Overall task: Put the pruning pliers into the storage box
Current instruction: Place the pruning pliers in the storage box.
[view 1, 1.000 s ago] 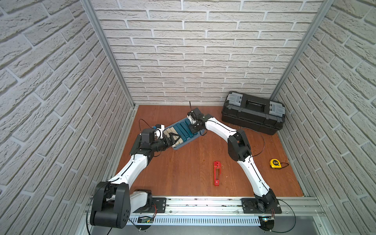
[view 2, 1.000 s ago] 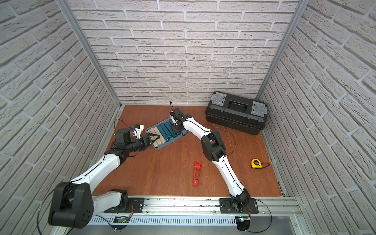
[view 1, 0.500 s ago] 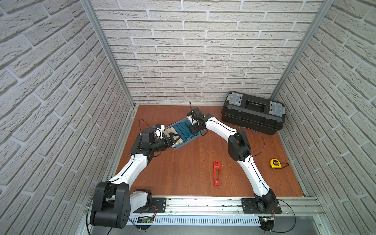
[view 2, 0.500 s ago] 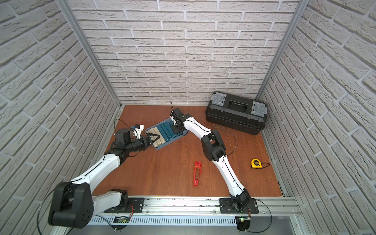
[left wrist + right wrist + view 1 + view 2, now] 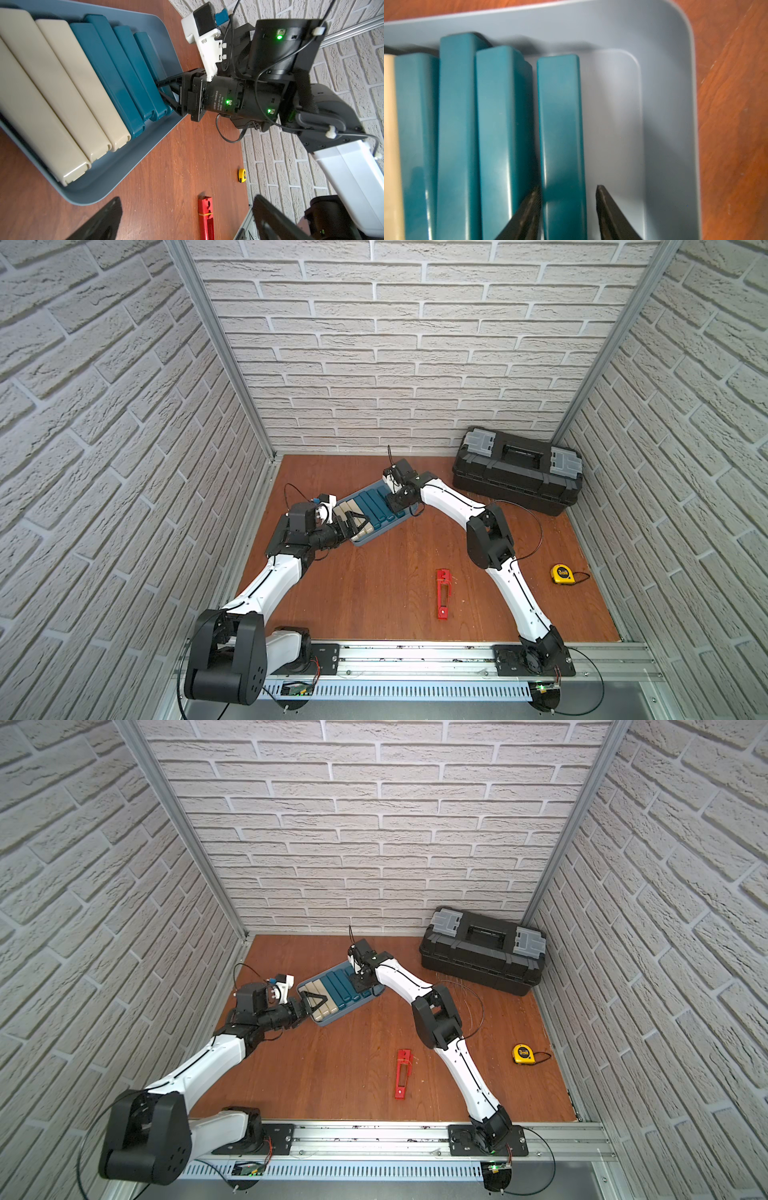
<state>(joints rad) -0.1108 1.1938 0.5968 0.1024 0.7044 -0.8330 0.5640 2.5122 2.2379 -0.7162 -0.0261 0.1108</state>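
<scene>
Since one second ago the jaws of the right gripper (image 5: 568,187) have opened, loose around the outermost teal pruning pliers (image 5: 560,124) inside the storage box (image 5: 670,104), left of centre in both top views; the left gripper (image 5: 313,1003) is wide open, empty.

Blue storage box (image 5: 326,1022) left of centre holds three beige pliers (image 5: 328,1006), four teal pliers (image 5: 338,988) side by side; red pliers (image 5: 402,1074) outside, lower centre.

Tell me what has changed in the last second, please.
The right gripper opened its jaws and let go of the outermost teal plastic bar, which lies in the light blue plastic tray. The open left gripper, the tray and the red slotted bar on the wooden table stayed in place.
</scene>
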